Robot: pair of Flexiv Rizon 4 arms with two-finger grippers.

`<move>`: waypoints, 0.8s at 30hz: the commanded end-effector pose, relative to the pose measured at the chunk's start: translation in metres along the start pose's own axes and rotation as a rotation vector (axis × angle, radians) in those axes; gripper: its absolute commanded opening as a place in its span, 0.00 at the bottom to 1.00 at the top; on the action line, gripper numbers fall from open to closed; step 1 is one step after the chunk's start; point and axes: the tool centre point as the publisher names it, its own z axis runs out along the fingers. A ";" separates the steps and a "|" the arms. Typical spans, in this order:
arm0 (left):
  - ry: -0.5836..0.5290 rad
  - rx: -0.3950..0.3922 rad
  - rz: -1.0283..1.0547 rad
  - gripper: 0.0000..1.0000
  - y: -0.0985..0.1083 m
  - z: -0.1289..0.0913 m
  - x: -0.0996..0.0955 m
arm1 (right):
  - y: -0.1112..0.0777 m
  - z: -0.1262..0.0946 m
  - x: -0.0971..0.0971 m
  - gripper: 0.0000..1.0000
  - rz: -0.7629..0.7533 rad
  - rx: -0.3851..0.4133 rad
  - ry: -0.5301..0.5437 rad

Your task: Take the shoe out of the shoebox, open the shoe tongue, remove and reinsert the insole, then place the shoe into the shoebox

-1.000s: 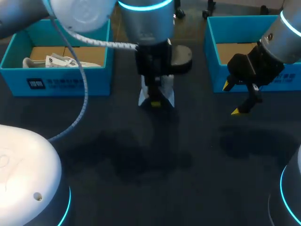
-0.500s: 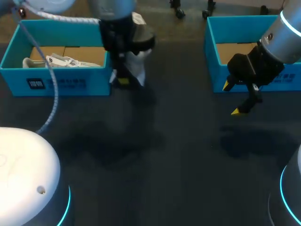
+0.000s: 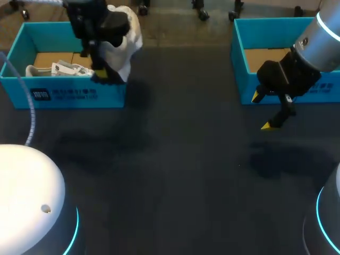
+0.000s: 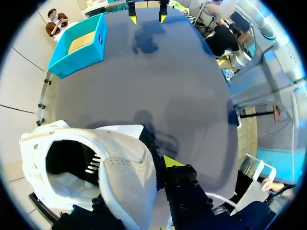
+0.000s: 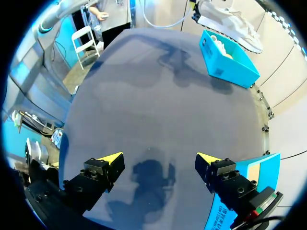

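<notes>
White shoe (image 3: 126,45) clamped in left tool (image 3: 101,76), by shoebox (image 3: 64,94) corner.

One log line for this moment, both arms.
left gripper: shut on white shoe, aloft at right end of left shoebox | right gripper: open, empty, near right shoebox | other shoe: inside left shoebox

Open lane over table (image 3: 180,175) mid, btwn L shoebox (image 3: 69,95) & R shoebox (image 3: 237,58) walls.
</notes>
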 end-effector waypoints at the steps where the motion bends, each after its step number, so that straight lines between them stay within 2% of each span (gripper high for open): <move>1: 0.009 0.048 0.009 0.00 0.029 -0.002 -0.009 | 0.000 0.001 0.000 1.00 0.000 0.002 -0.001; 11: 0.015 0.031 -0.044 0.00 0.075 -0.001 -0.040 | 0.000 0.001 0.000 1.00 0.000 0.002 -0.001; 24: 0.015 0.031 -0.044 0.00 0.075 -0.001 -0.040 | 0.000 0.001 0.000 1.00 0.000 0.002 -0.001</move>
